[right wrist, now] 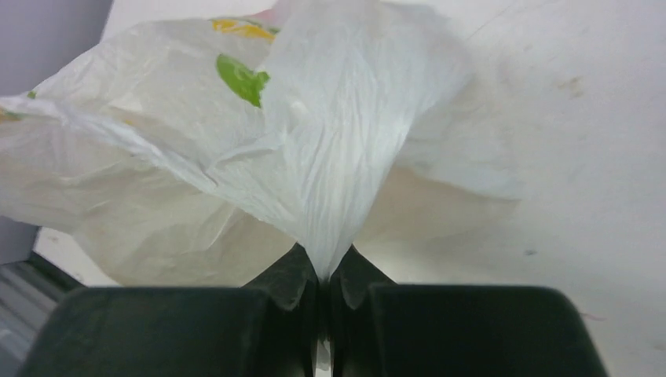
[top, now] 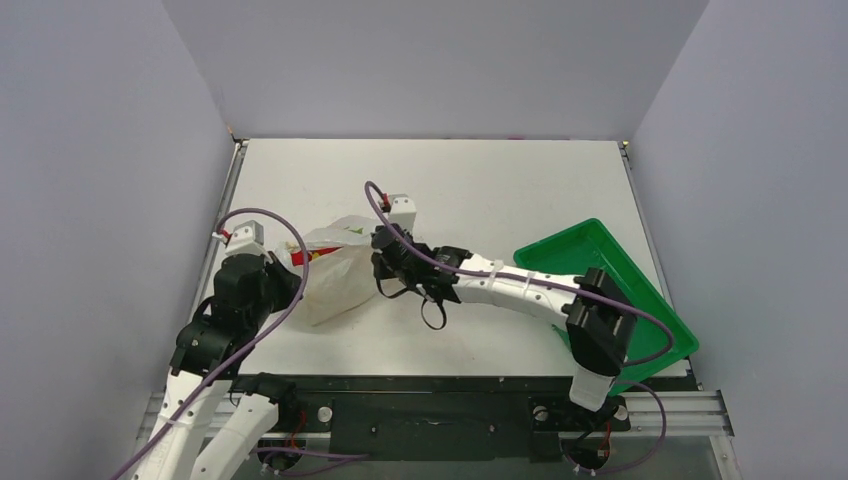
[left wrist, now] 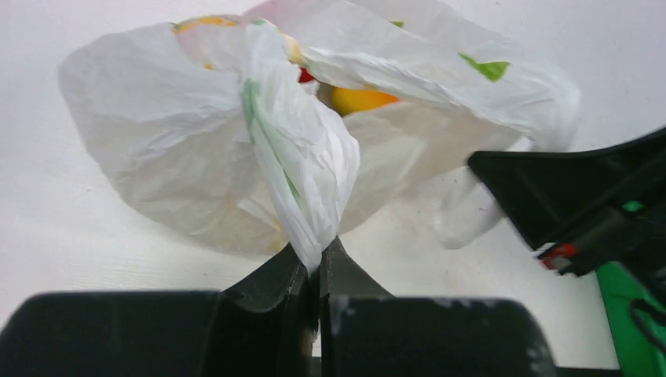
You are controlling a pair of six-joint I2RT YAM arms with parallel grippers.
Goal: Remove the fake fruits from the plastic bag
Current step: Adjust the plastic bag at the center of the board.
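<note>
As the left gripper [left wrist: 318,263] and the right gripper [right wrist: 322,271] each pinch a gathered fold of the white plastic bag [top: 335,275] tight between their fingers, the bag sits on the table [top: 500,190] between them, left of centre and well apart from the green tray [top: 585,245] at the right edge. The fake fruits [left wrist: 357,100] are inside the bag: an orange-yellow one and a sliver of red [left wrist: 305,76] show at a gap in the film, while yellow and green patches are printed on it.
</note>
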